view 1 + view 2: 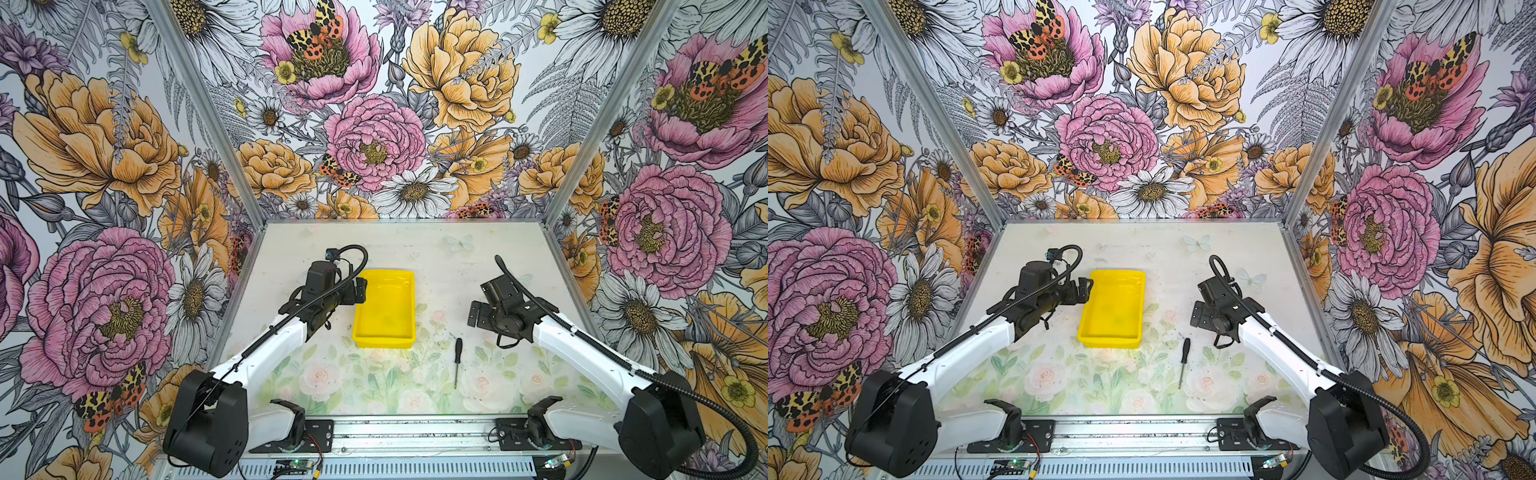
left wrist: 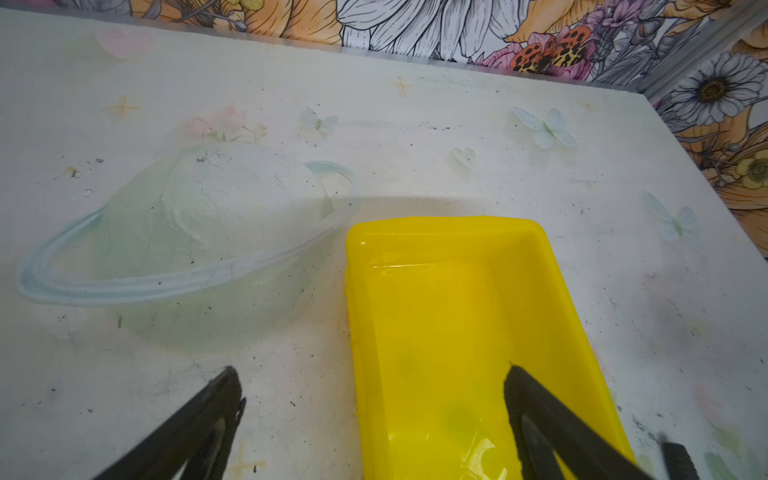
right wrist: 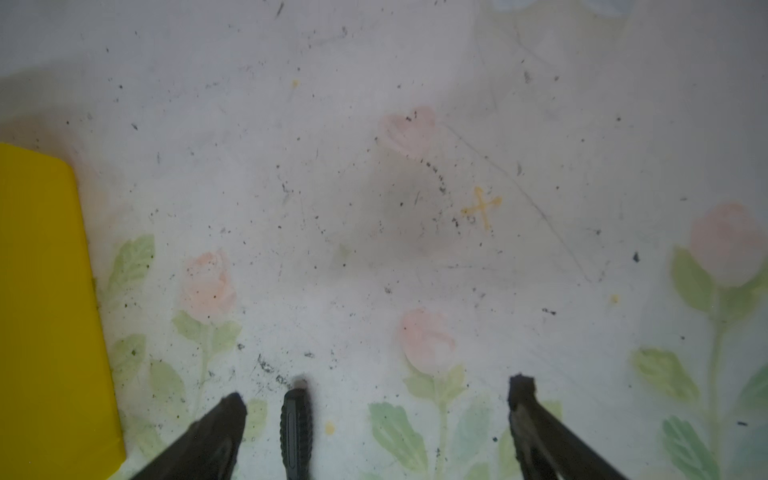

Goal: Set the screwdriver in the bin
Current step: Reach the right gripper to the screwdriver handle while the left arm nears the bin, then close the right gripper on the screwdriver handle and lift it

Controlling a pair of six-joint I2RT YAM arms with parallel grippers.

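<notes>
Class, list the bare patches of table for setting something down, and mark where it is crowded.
Free: the far strip between the bin and the back wall; the stretch between the bin and the right gripper. Crowded: the left gripper straddling the bin's rim, and the screwdriver off its near corner.

The yellow bin (image 1: pixel 1109 341) sits mid-table (its glossy floor catches the light). The screwdriver (image 1: pixel 1182 362) lies flat on the table (image 1: pixel 1163 266) just off the bin's near right corner, black handle toward the back wall and thin shaft toward the front rail. The left gripper (image 1: pixel 1086 289) hovers at the bin's left rim. The right gripper (image 1: pixel 1196 316) hangs just beyond the screwdriver's handle.
</notes>
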